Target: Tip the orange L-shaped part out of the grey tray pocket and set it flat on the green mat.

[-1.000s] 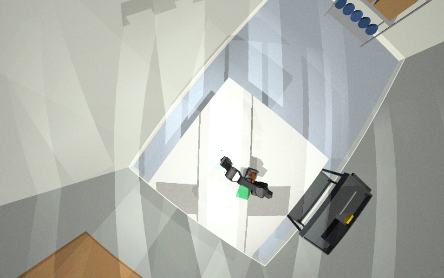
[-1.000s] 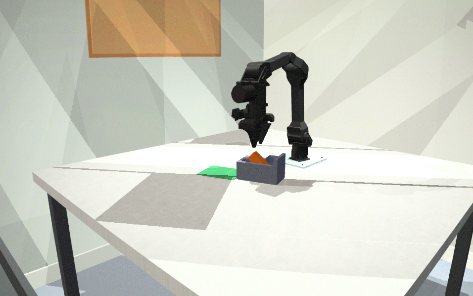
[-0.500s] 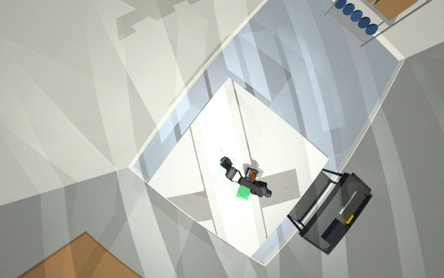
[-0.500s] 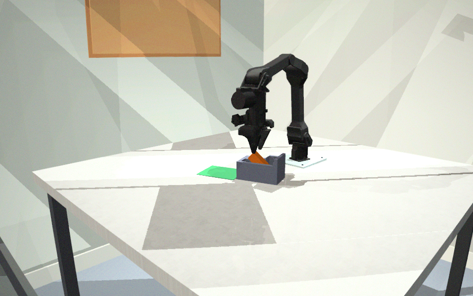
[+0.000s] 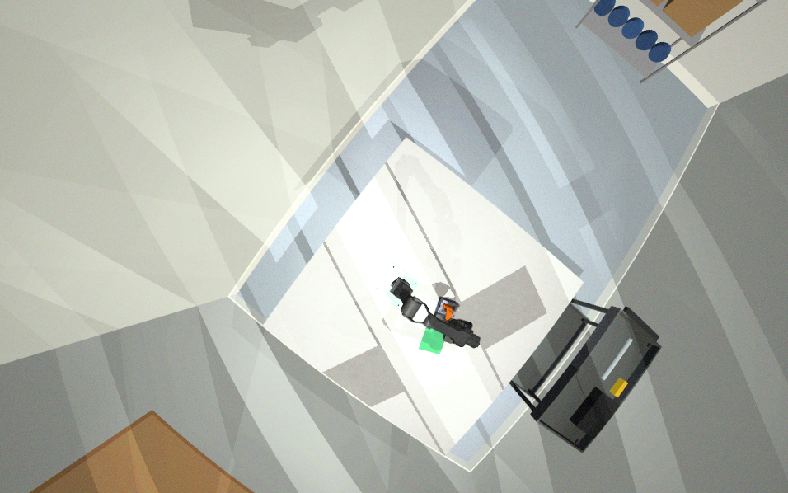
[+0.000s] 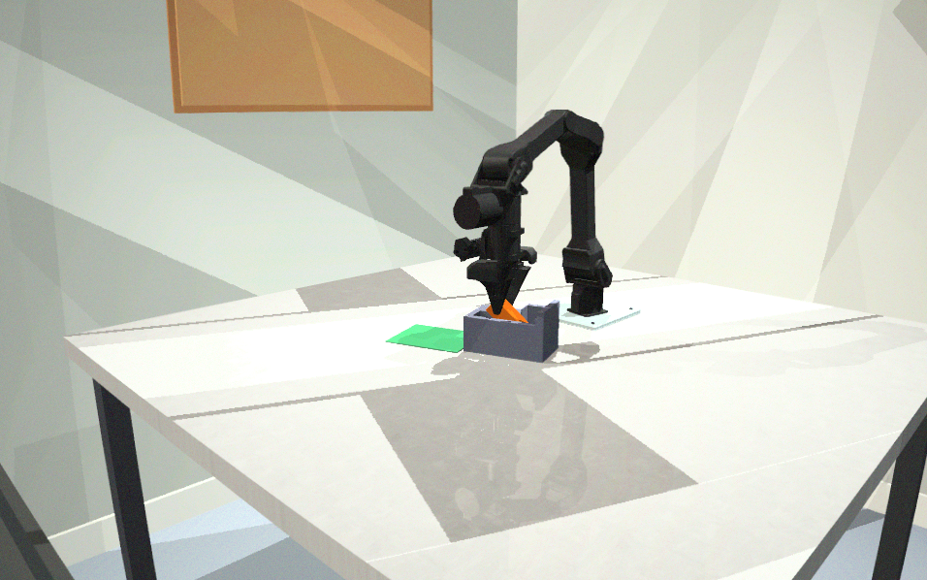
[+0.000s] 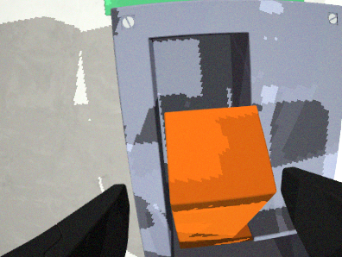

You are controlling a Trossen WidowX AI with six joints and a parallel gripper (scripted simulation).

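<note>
The orange L-shaped part [image 5: 447, 310] [image 6: 509, 312] [image 7: 216, 155] sits tilted — between the spread fingers of the black end effector [image 6: 505, 308] [image 7: 206, 188], ungripped.

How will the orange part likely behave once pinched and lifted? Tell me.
The orange part looks stiff: its edges run straight. Tilted in the tray, it may swing if pinched at the raised end. Its flat sides should resist rolling.

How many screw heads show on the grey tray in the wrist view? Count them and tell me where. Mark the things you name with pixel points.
2. The left screw head [image 7: 128, 21] is at the grey tray's [image 5: 438, 307] [image 6: 505, 339] [image 7: 203, 19] upper-left corner, the right screw head [image 7: 332, 18] at its upper-right. More may lie out of frame.
</note>
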